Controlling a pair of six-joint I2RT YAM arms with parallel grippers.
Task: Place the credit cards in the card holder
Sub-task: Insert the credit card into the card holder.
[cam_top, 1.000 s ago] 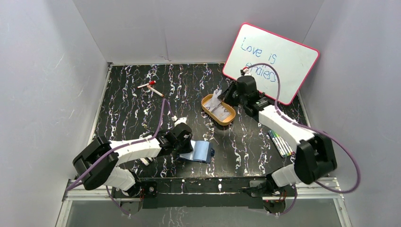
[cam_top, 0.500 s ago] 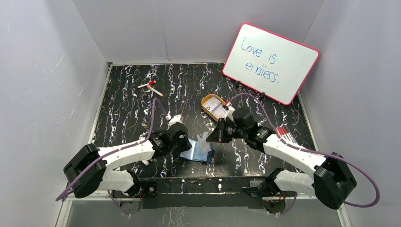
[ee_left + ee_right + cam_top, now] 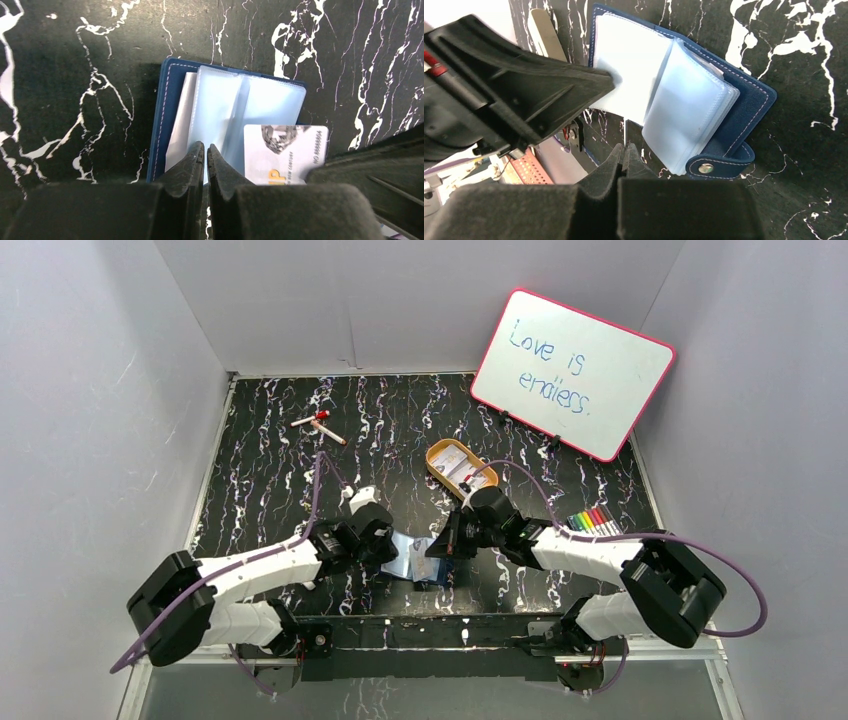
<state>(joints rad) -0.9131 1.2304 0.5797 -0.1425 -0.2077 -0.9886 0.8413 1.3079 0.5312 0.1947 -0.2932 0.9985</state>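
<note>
- Holder [image 3: 410, 558] lies open on table [image 3: 270, 480], near its front edge, midway along; clear sleeves fanned up.
- Left gripper [image 3: 205, 150] slightly open over one clear sleeve.
- Right gripper [image 3: 623, 150] clamped on a white card [image 3: 285, 150]; card's free end sits over the sleeves, contact unclear.
- More cards [image 3: 458, 465] sit in orange tin [image 3: 432, 462], further back on table, apart from Holder.

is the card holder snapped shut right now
No, the right wrist view shows the card holder lying open, its pale blue sleeves fanned out and the snap tab loose.
</note>
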